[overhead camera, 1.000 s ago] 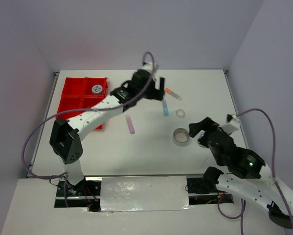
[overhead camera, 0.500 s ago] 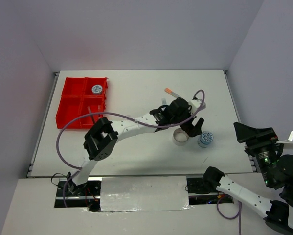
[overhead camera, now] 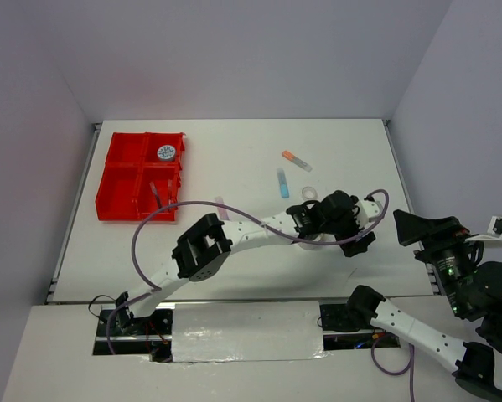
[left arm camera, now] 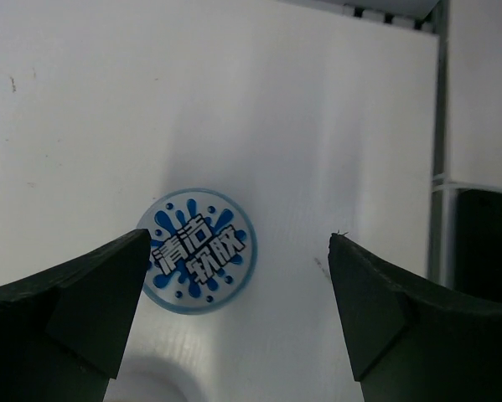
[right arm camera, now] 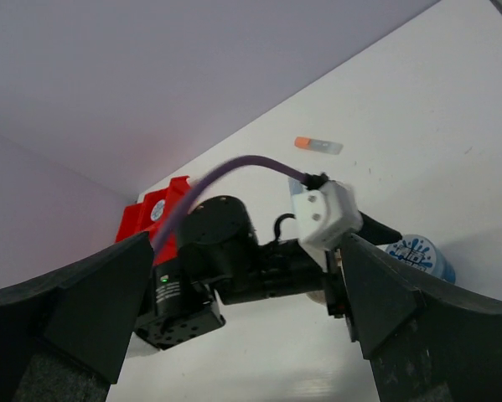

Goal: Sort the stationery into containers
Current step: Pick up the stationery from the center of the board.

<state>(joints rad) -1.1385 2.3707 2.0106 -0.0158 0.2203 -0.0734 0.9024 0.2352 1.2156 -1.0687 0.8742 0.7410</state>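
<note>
White table (overhead camera: 234, 151), with the red tray (overhead camera: 125, 152) of four compartments set at its far left corner. A second tub (overhead camera: 167, 152) is seen in the far right compartment and thin pens (overhead camera: 154, 193) in the near right one.

The left arm is stretched across the table to its right half. The left gripper (left arm camera: 238, 237) is spread wide and empty, and in the left wrist view the blue-lidded tub (left arm camera: 202, 251) lies upright on the table below and between the fingers, nearer the left one. From above, this tub is hidden by the gripper.

The right gripper (right arm camera: 249, 241) is raised at the right edge, also wide and empty, well apart from the stationery.

The tub is judged light, rigid and smooth-walled. It is best taken across its round side wall, below the lid, with the jaws centred first; an off-centre close may push it aside.

A small tape roll (overhead camera: 309, 193) lies just beyond the left wrist, and the larger roll shows partly beneath the arm. A light-blue marker (overhead camera: 282, 182) and an orange-capped marker (overhead camera: 297, 159) lie farther off, and a purple marker (overhead camera: 220, 203) beside the forearm. These are judged to lie near the carrying path to the tray and should be passed over, not swept.
</note>
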